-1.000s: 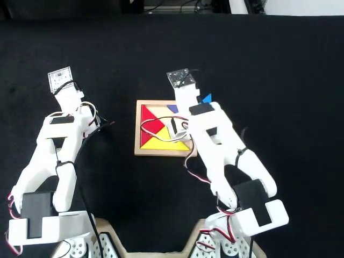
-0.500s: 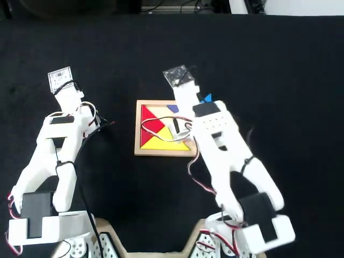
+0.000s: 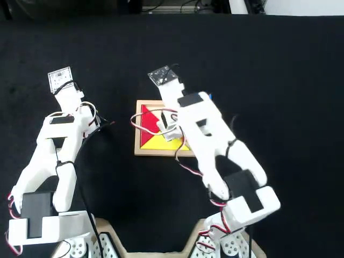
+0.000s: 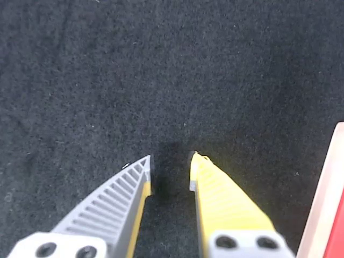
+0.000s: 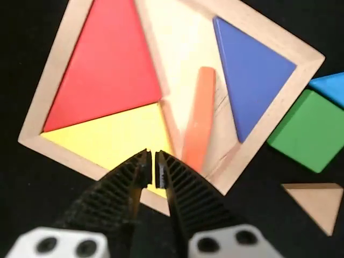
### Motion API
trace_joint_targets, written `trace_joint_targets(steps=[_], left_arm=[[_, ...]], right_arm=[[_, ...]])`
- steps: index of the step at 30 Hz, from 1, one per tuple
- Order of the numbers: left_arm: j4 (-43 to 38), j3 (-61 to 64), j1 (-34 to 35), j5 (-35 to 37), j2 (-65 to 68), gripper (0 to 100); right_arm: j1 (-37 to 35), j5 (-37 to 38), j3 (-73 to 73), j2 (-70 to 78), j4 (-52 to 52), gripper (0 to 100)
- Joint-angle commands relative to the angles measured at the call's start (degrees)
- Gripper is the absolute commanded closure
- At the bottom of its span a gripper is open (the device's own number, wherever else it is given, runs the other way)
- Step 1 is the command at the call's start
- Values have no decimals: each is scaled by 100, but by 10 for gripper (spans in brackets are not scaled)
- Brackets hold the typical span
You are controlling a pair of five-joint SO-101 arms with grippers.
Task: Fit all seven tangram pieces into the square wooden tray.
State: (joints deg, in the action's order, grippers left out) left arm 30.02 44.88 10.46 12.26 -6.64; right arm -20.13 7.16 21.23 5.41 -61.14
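The bench is draped in black cloth. Beyond its far edge lie dark cables and a white surface.

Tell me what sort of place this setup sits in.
Most likely a robotics lab or test bench. A black cloth table carries the left arm and right arm, mounted at its near edge. A wooden puzzle tray lies on it, and loose cables trail at the back.

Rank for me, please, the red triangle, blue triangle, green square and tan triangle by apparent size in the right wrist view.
1. red triangle
2. blue triangle
3. green square, close behind the blue
4. tan triangle, clearly smallest
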Motion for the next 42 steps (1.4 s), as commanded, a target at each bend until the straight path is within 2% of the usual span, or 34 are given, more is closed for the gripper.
trace_joint_targets(steps=[1, 10, 14, 19, 24, 30, 42], left_arm=[[-97, -48, 4, -62, -26, 870], [-97, -40, 4, -62, -26, 870], [-97, -40, 4, -62, -26, 870], [-97, -40, 4, -62, -26, 870], [-97, -40, 4, -62, -26, 870], [-97, -40, 4, -62, -26, 870], [-97, -48, 4, -62, -26, 870]], right_arm=[[352, 44, -374, 31, -9, 988], [818, 316, -365, 145, 220, 988], [782, 316, -365, -215, 44, 988], [712, 325, -400, -673, 369, 988], [510, 440, -796, -101, 554, 988], [18, 686, -1640, 673, 26, 988], [281, 677, -1807, 1657, -35, 988]])
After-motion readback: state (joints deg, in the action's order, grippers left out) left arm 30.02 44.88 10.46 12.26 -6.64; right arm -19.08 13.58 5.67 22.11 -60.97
